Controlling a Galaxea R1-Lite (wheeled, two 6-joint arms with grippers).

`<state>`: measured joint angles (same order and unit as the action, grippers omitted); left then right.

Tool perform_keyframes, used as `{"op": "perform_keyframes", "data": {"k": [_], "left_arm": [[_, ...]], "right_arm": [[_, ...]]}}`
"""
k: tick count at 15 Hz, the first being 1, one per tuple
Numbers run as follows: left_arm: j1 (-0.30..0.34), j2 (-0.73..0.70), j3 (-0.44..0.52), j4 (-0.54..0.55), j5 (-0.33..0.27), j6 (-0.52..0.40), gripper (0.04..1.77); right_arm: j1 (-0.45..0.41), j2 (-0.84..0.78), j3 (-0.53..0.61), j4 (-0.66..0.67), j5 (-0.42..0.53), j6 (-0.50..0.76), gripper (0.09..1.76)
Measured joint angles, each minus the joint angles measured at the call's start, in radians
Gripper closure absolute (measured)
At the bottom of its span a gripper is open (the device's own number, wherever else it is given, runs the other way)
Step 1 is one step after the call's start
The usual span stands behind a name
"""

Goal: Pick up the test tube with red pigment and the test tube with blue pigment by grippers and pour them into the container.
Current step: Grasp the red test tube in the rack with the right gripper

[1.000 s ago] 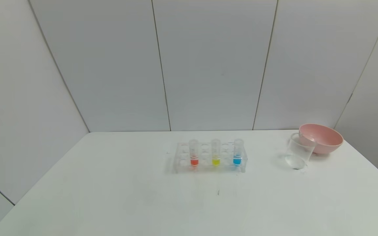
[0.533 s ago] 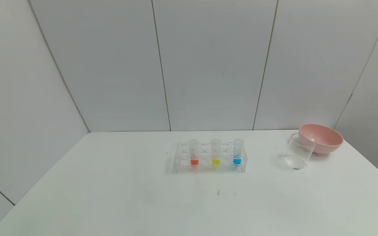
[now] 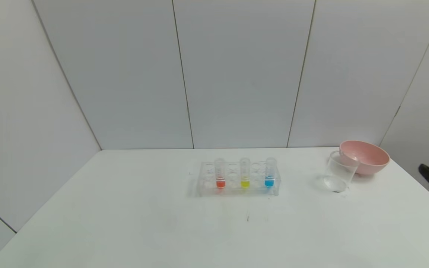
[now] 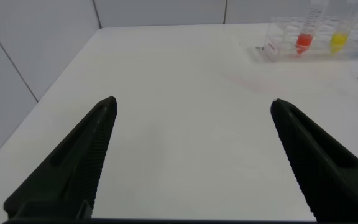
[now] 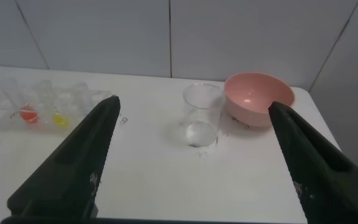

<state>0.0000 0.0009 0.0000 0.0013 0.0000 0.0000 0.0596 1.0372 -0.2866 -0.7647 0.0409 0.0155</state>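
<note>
Evidently all three tubes, red (image 3: 220, 175), yellow and blue (image 3: 270, 174), are standing upright in the rack (image 3: 203, 182), keeping pigment settled. The right gripper (image 5: 191, 165) is facing the container (image 3: 339, 173), fingers apart; the left gripper (image 4: 194, 155), likewise spread, is probably idling.

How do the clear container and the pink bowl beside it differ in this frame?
The container is colourless and see-through; the pink bowl is opaque. The container is tall, narrow and straight-walled; the bowl is low, wide and rounded. The container stands nearer the tube rack, the bowl behind it toward the wall. Both stand upright, open-topped, on the white table.
</note>
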Motion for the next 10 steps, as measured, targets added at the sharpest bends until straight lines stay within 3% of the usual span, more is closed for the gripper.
{"op": "perform_keyframes", "data": {"k": [2, 6, 10], "left_arm": [[0.000, 0.000, 0.000, 0.000, 0.000, 0.000, 0.05], [0.000, 0.000, 0.000, 0.000, 0.000, 0.000, 0.05], [0.000, 0.000, 0.000, 0.000, 0.000, 0.000, 0.05]], "right_arm": [[0.087, 0.109, 0.011, -0.059, -0.063, 0.005, 0.14], [0.353, 0.272, 0.045, -0.245, -0.277, 0.030, 0.14], [0.606, 0.377, 0.056, -0.306, -0.438, 0.076, 0.14]]}}
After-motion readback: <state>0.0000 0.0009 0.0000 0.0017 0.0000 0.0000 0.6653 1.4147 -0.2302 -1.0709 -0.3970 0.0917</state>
